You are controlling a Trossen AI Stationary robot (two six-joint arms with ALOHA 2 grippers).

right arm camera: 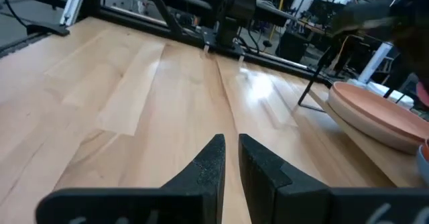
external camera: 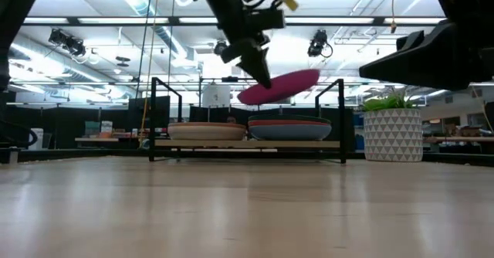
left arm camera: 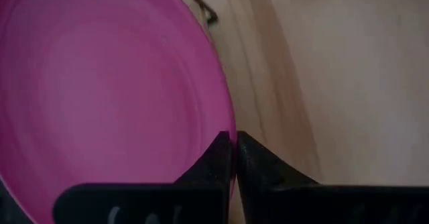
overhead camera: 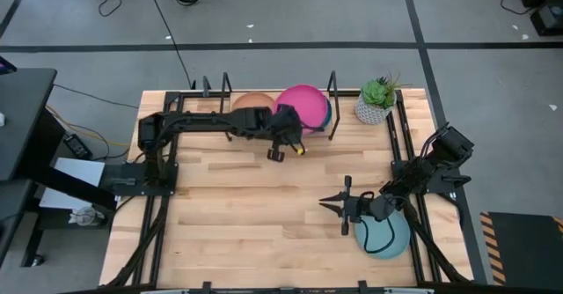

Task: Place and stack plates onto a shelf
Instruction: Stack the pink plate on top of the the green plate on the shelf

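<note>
Light butcher-block wooden tabletop (external camera: 247, 212) fills the low view's foreground, bare planks running back to the shelf. Behind it: an open hall with ceiling strip lights and dark equipment racks. High view shows grey floor around the table, black cables at 12 o'clock, a dark desk at 9 o'clock.

Low light-wood shelf with black metal end frames (external camera: 247, 144) sits at 12 o'clock on the table. On it, left stack: tan round shallow plate (external camera: 207, 131), top one visible, count unclear. Right stack: several plates, blue round plate (external camera: 289, 132) at the bottom with an orange-red rim above it.

Left gripper (overhead camera: 287, 142) at the shelf's front edge, fingers pinched tight on the rim of the pink round shallow plate (overhead camera: 303, 107). Plate is tilted, in the air above the right stack, not touching it in the low view.

White patterned pot with a green succulent (overhead camera: 376, 101) stands just beside the shelf at 1 o'clock.

Light teal round plate (overhead camera: 383, 235) lies on the table at 5 o'clock, partly under the right arm. Right gripper (overhead camera: 345, 206) hovers over bare wood just beside it, fingers nearly together, nothing between them.
</note>
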